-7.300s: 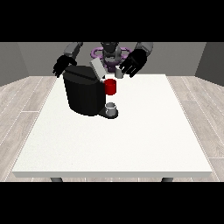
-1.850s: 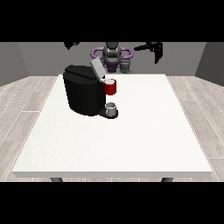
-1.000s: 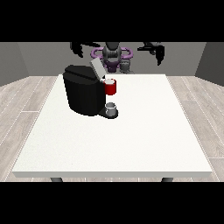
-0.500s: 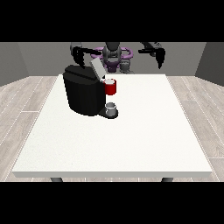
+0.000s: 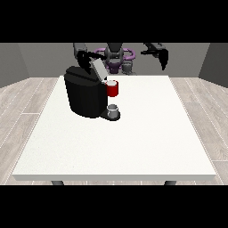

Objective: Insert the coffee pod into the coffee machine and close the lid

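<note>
Standing on the table toward its left rear corner: the machine, black, with the lid tilted up and open over its top. At the machine's front, a red thing; just below, on the foot of the machine, a grey thing, impossible to tell for the pod.

Raised behind the lid, near the table's rear edge: the hand at the view's left. Whether open or closed, cannot tell; seems to hold nothing. Lifted high past the rear right corner, well apart from the machine: the hand at the view's right. Again cannot tell how wide, nor whether anything sits in it.

Risks, as a judgement:
- Coming at the lid from behind and pushing forward rather than down may slide or tip the machine toward the table's middle.
- Sweeping low past the front may knock the grey thing off the foot.
- Reaching across with the far hand risks a clash over the lid.
</note>
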